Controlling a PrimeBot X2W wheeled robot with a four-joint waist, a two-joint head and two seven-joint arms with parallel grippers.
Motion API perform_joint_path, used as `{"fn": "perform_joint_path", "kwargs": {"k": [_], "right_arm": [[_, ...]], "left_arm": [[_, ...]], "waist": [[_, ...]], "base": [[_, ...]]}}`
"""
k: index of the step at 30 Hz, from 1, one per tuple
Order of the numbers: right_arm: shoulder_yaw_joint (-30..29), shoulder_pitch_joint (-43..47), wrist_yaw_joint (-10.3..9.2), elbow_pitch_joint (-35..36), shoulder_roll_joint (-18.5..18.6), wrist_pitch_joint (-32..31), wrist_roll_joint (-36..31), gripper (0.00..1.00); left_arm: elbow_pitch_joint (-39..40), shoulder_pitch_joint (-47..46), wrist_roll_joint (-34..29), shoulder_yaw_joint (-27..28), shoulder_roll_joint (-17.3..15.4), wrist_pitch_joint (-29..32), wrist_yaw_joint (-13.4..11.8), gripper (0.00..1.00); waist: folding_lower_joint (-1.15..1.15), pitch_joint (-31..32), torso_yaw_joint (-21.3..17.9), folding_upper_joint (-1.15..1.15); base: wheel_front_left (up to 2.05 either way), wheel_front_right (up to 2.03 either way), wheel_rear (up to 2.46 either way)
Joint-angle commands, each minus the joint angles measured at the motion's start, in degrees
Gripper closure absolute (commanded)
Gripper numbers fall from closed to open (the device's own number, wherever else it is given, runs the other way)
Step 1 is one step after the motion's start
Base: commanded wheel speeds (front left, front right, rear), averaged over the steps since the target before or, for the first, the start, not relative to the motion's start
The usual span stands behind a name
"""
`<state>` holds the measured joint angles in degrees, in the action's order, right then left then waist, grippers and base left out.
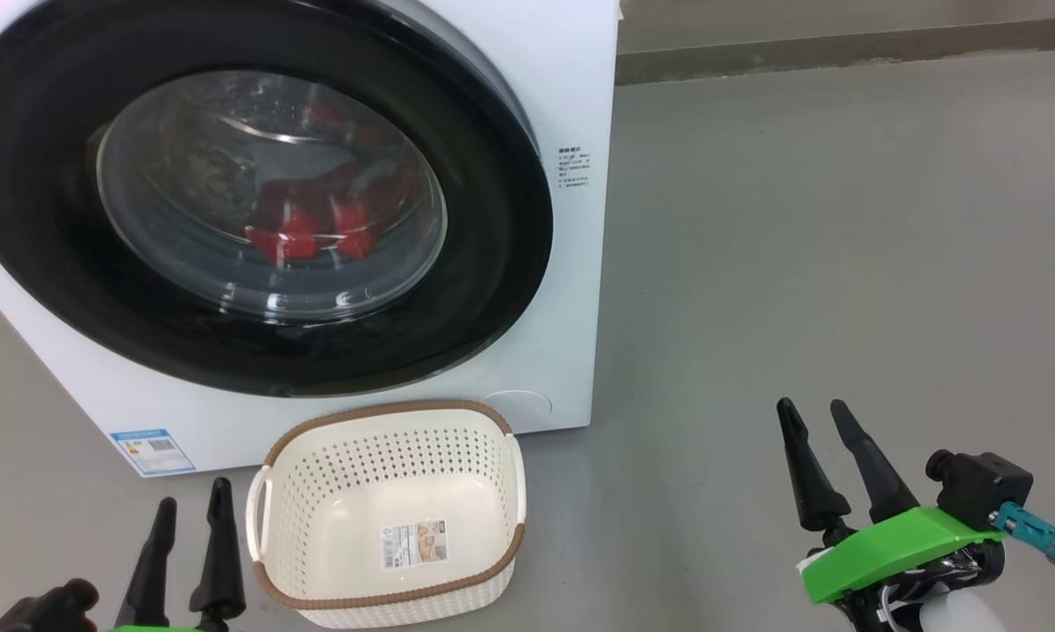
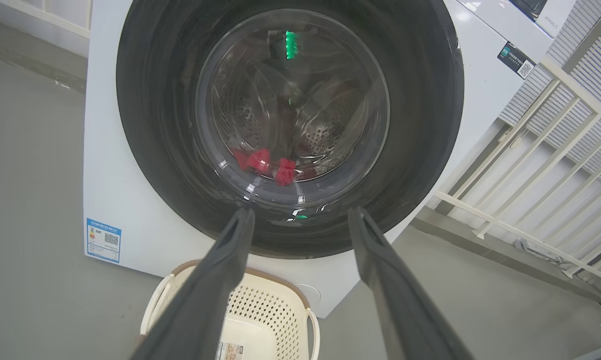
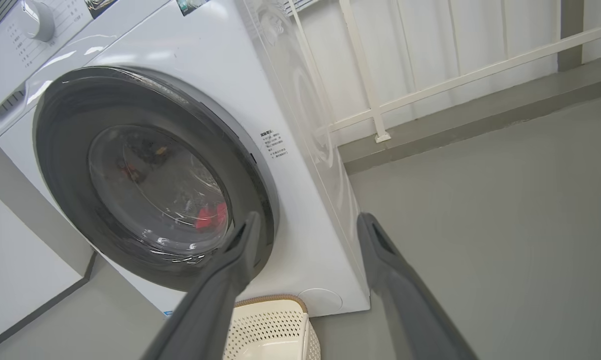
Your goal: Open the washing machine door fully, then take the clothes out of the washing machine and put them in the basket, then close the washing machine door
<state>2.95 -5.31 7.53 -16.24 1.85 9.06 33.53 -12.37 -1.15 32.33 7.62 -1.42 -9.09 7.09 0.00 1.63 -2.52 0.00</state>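
Found the washing machine door (image 1: 255, 189) shut on the front of the washing machine (image 1: 571, 105), the clothes (image 1: 304, 233) behind its glass. Saw the basket (image 1: 387, 411) on the floor (image 1: 800, 246), just before the machine's lower front edge. Noted left gripper (image 1: 195, 492) and right gripper (image 1: 812, 405) parted, holding nothing.

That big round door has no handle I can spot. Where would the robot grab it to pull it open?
Probably the washing machine door at its black rim's right edge: there a grey lip stands proud of the washing machine front, something fingers could hook behind. The open right gripper could come from the right. The glass bulge looks too smooth to pinch.
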Motion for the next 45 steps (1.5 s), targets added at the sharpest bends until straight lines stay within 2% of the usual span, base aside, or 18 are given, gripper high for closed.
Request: {"fn": "perform_joint_path", "kwargs": {"k": [1, 32, 45], "right_arm": [[1.44, -3.1, -0.03, 1.85, 0.62, 0.89, -2.08, 0.0], [3.93, -4.01, -0.04, 2.89, 1.03, 5.94, -21.9, 0.0], [3.73, -3.53, -0.04, 2.97, 1.03, 5.94, -21.59, 0.0]], "left_arm": [[1.92, -1.17, -2.06, 1.68, -1.19, -0.8, 0.3, 0.0], [4.73, -0.27, -22.72, 2.61, -1.46, -5.91, 0.24, 0.0], [4.71, -0.16, -23.04, 2.31, -1.46, -5.91, 0.22, 0.0]], "waist": [[0.0, 0.04, 0.0, 0.0], [0.0, 1.16, -0.2, 0.0], [0.0, 0.84, 0.23, 0.0]], "base": [[0.0, 0.0, 0.0], [0.0, 0.0, 0.0], [0.0, 0.0, 0.0]]}}
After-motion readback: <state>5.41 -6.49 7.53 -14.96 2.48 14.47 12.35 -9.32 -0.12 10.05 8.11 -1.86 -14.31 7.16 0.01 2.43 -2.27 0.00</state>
